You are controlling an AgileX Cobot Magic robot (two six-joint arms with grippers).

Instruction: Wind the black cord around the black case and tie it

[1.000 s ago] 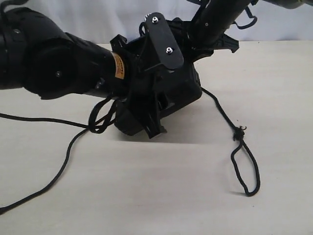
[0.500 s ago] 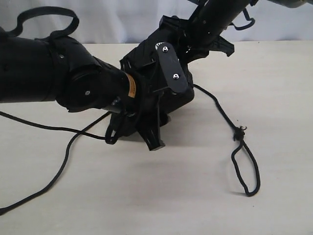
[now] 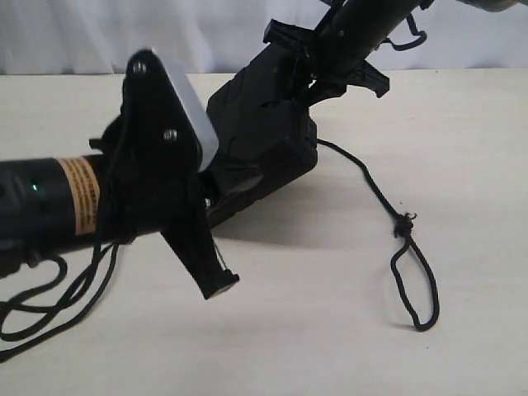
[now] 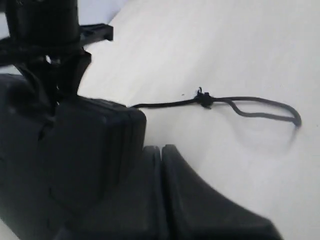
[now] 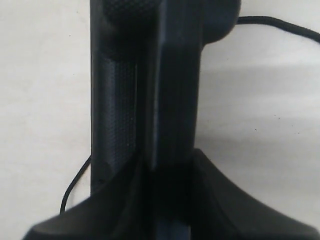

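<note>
Exterior: right gripper [image 3: 330, 59] pinches case [image 3: 264, 132] by its upper edge, and the case sits tilted over table [image 3: 330, 346]. Cord [image 3: 373, 188] trails right from the case to a knot and loop. Left gripper [image 3: 216, 283] hangs near the case's lower end.
Left wrist: we see its jaws pressed together beside the case.
Right wrist: jaws clamped on the case edge.
</note>
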